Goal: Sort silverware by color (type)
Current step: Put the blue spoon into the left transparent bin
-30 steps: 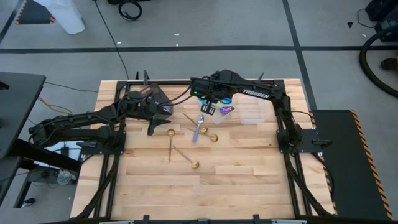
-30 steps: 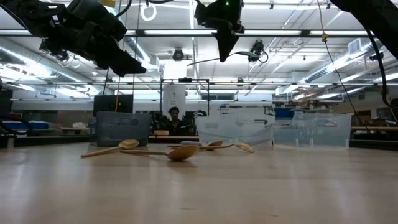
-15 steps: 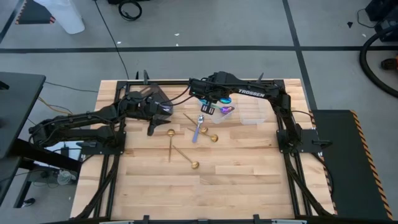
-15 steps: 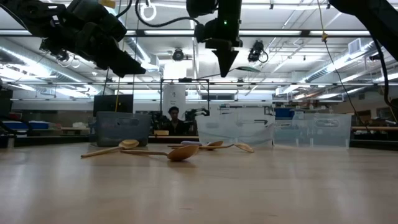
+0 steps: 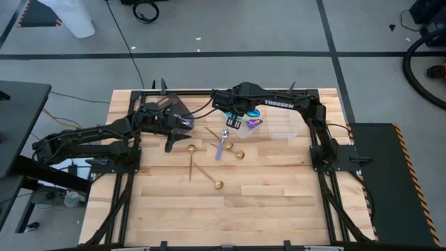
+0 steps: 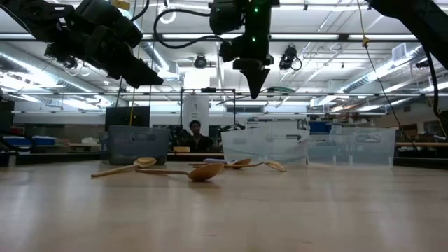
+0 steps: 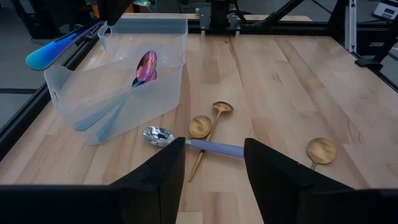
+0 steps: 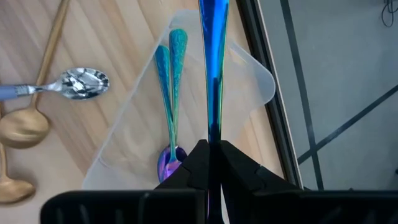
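High view, bench (image 5: 279, 209): pale wood top carrying both arms, the tubs and the loose spoons.
Left arm: reaches in from the bench's left edge; left gripper (image 5: 169, 144) hangs above the far-left area with its fingers (image 7: 155, 180) spread apart and nothing between them.
Right arm: reaches from the right edge along the far edge; right gripper (image 8: 209, 163) is above the clear tub, fingers pinched on the handle of an iridescent spoon (image 8: 212, 68).
Clear tub (image 7: 74, 93): near the far edge at centre, holding iridescent blue-purple spoons (image 8: 169, 118) with teal handles.
Second clear tub (image 5: 282, 127): just beside the first, toward the right edge.
Gold spoons (image 5: 191, 162): several lying near the bench's centre, some crossing.
Silver spoon (image 7: 189, 142): lying among the gold ones, close to the clear tub.
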